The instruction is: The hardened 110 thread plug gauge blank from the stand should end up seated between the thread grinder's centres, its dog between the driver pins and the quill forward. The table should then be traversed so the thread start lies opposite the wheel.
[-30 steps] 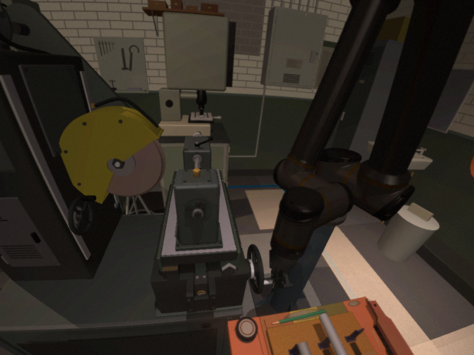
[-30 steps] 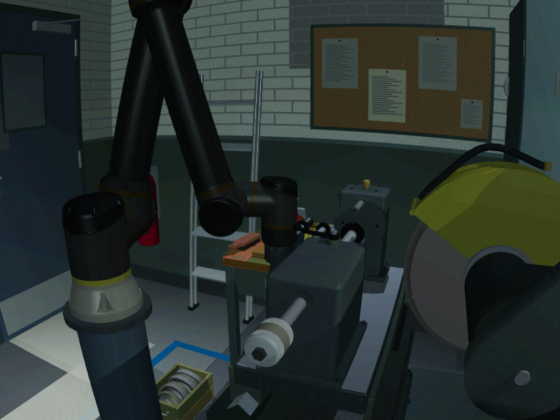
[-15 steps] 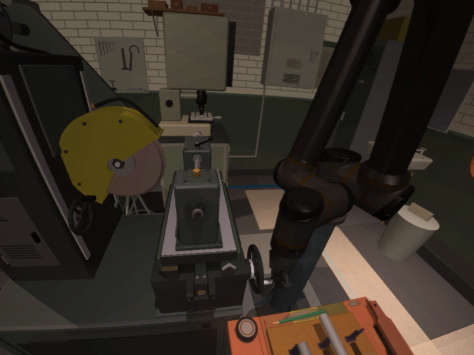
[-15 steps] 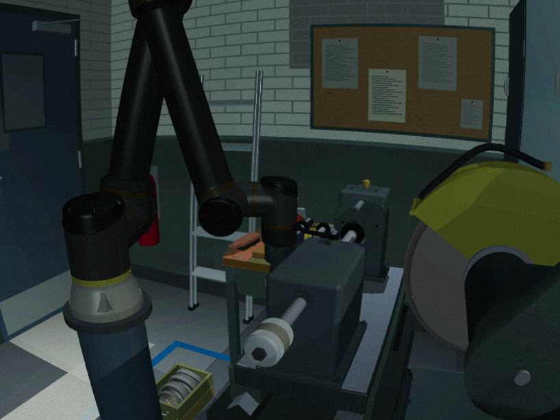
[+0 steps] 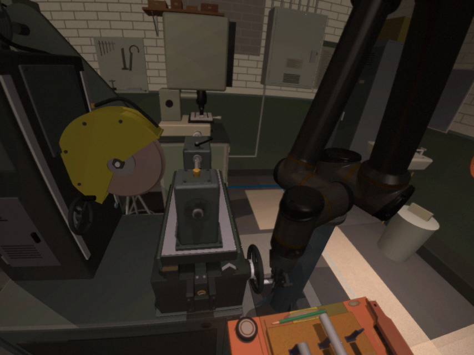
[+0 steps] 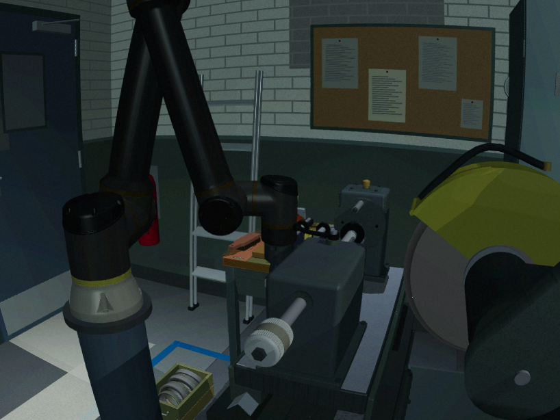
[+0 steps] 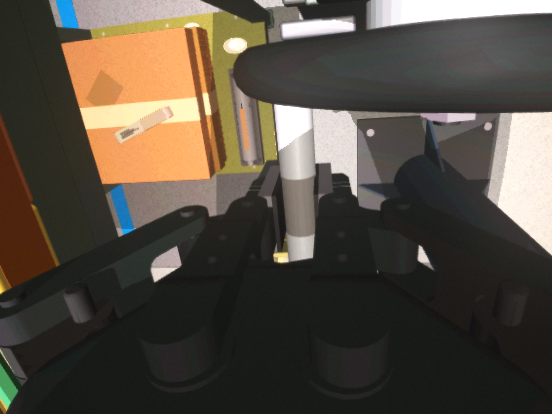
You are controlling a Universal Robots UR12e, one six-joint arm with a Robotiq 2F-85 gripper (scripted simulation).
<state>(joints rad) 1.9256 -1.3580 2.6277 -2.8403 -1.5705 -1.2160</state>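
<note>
The plug gauge blank (image 6: 350,234) sits between the grinder's centres, mostly hidden behind the tailstock (image 6: 316,298) and in front of the headstock (image 6: 364,226). I grip the pale crank handle (image 7: 296,200) of the table handwheel (image 5: 255,268) with my gripper (image 7: 296,210), closed around it. The handwheel sits on the right side of the table base. Its dark rim (image 7: 400,62) crosses the top of the wrist camera's picture. The grinding wheel (image 5: 134,172) under its yellow guard (image 5: 101,141) stands left of the table (image 5: 199,225).
The orange stand (image 5: 321,329) lies just in front of my wrist, with grey bars and a pencil on it. The arm's pedestal (image 6: 113,352) stands beside the machine. A white bin (image 5: 407,233) stands to the right. A tray of rings (image 6: 183,389) lies on the floor.
</note>
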